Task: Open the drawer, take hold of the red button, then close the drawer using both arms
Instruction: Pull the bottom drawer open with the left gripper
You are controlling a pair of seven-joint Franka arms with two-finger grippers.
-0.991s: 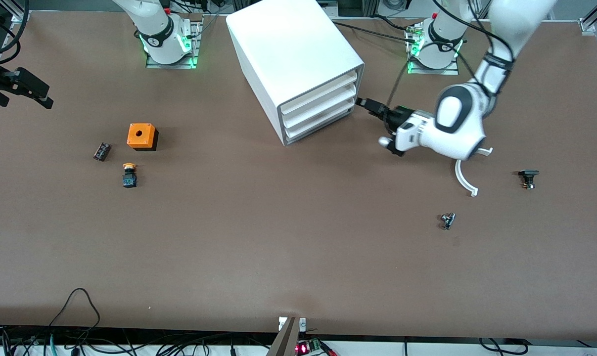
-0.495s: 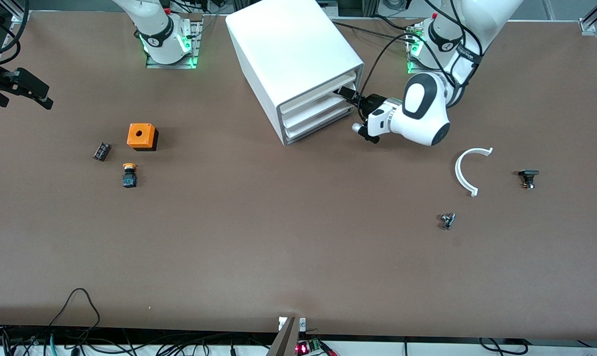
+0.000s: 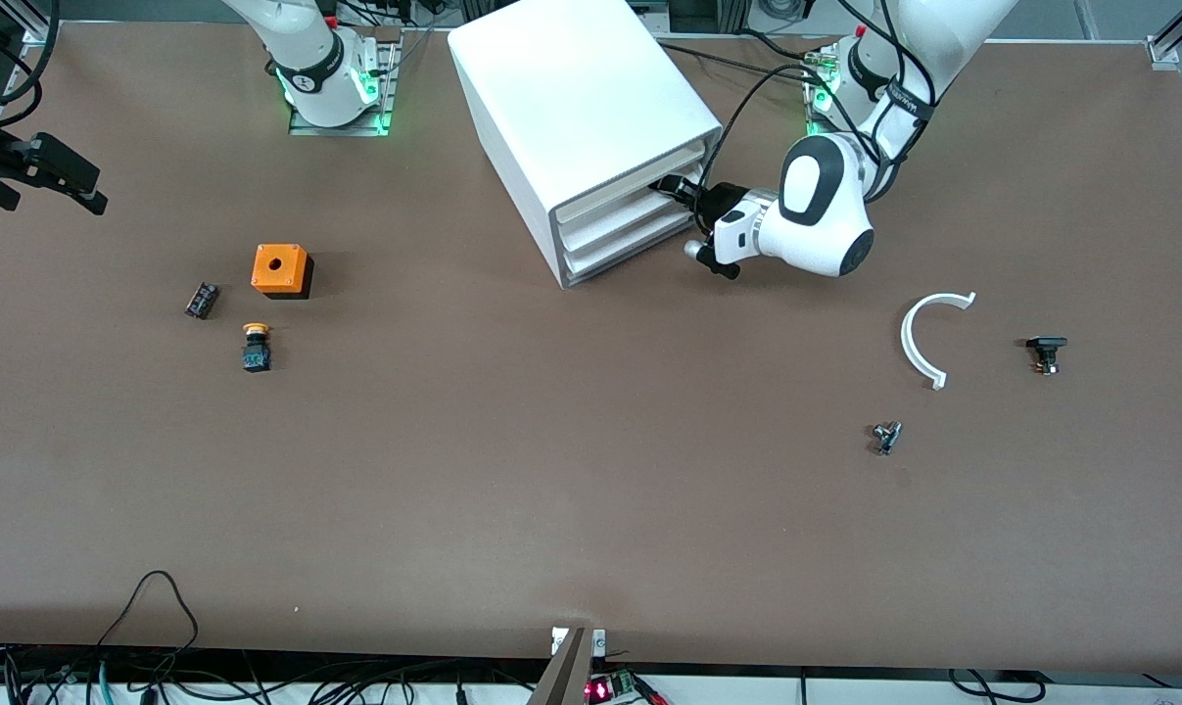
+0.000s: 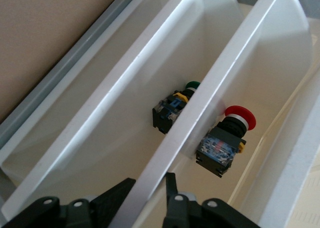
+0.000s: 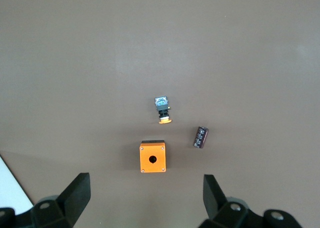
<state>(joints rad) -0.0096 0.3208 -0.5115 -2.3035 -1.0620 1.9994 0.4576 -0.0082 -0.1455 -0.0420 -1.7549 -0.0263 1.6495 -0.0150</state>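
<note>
The white cabinet (image 3: 581, 108) has three alike drawers, all pushed in; the bottom drawer (image 3: 639, 240) is nearest the table. My left gripper (image 3: 671, 186) is at the drawer fronts, about level with the top one. In the left wrist view its fingers (image 4: 149, 180) close on a white drawer rim (image 4: 200, 108). On one side of that rim lies the red-capped button (image 4: 227, 138), on the other a green-capped button (image 4: 172, 108). My right gripper (image 3: 37, 171) waits open and empty over the right arm's end of the table, and shows in the right wrist view (image 5: 146, 180).
An orange box with a round hole (image 3: 281, 269), a yellow-orange-capped button (image 3: 255, 348) and a small dark cylinder (image 3: 202, 300) lie toward the right arm's end. A white curved piece (image 3: 923, 338), a black part (image 3: 1046, 352) and a small metal part (image 3: 885, 437) lie toward the left arm's end.
My left arm has moved a little closer to the cabinet's drawers, and its fingers have reached a drawer rim. The right arm has not moved.
</note>
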